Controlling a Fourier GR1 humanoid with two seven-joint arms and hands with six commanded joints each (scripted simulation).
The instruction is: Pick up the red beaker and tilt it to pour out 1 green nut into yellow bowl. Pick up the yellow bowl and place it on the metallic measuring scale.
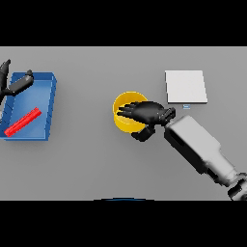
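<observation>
A: Head view, item one?

B: Red beaker (22, 122). It lies on its side inside the blue tray (50, 103) at the left of the grey counter (91, 164). Its long axis runs diagonally, from the lower left near the tray's front corner up to the right toward the tray's middle. Which end is the mouth cannot be told. No green nut can be made out in or near it.

A: Item two?

B: Blue tray. Shallow, rectangular, raised rim. Contents: the red beaker only, plus the fingers of the left hand (18, 84) reaching over its upper left corner.

A: State of that hand?

B: Left hand, dark, at the far left edge. Fingers spread and straight, clasping nothing.

A: Item three?

B: Yellow bowl (123, 103). Round, upright on the counter near the middle, mouth facing up. The inside that shows is plain yellow; the right part is hidden, so contents there cannot be told.

A: What hides it?

B: Right hand (147, 113). It comes in from the lower right on a white and grey arm and lies across the bowl's right side. Fingers extend over the rim toward the left; the thumb hooks down at the bowl's lower right wall. The hand is not closed around that rim.

A: Item four?

B: Metallic measuring scale (185, 87). Pale square plate, flat on the counter, up and to the right of the bowl, just beside the right hand's wrist. Nothing rests on it.
</observation>
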